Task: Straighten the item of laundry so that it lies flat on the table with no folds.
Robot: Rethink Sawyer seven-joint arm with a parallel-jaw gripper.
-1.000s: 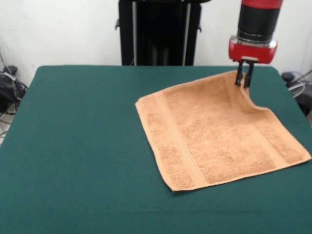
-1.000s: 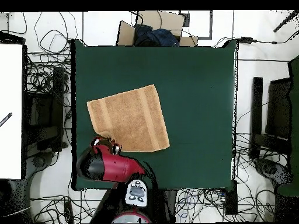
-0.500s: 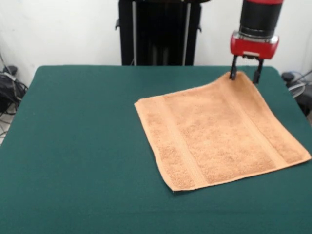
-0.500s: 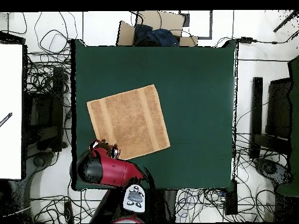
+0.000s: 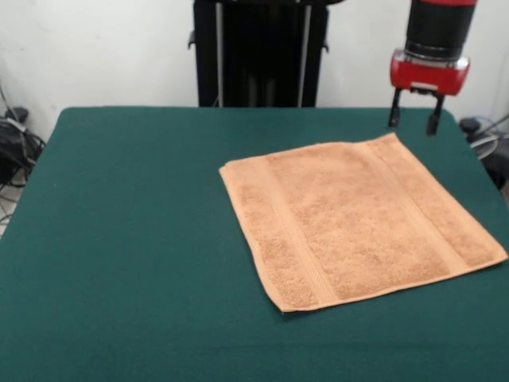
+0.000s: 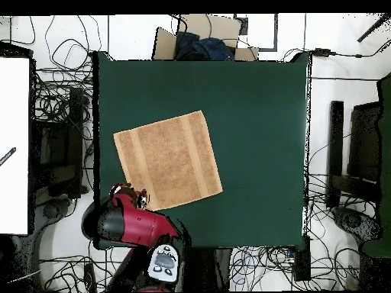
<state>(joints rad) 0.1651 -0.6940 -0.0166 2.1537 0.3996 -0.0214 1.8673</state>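
Note:
The item of laundry (image 5: 358, 223) is a light orange-tan towel lying spread out on the green table (image 5: 119, 239), right of centre in the front view, with border bands along two sides. No fold shows on it. From overhead the towel (image 6: 168, 159) sits near the table's left side. My gripper (image 5: 413, 121) hangs open above the table just beyond the towel's far right corner, with nothing between its fingers and apart from the cloth. In the overhead view the gripper (image 6: 131, 197) is by the towel's lower left corner.
The towel's right corner lies close to the table's right edge (image 5: 503, 263) in the front view. Cables and equipment (image 6: 61, 114) crowd the floor around the table. A cardboard box (image 6: 202, 38) sits past the table's top edge in the overhead view.
One second ago my gripper was shut on the towel's far corner, holding it up. It has opened, the corner has dropped flat, and the gripper has risen and drawn away from the towel.

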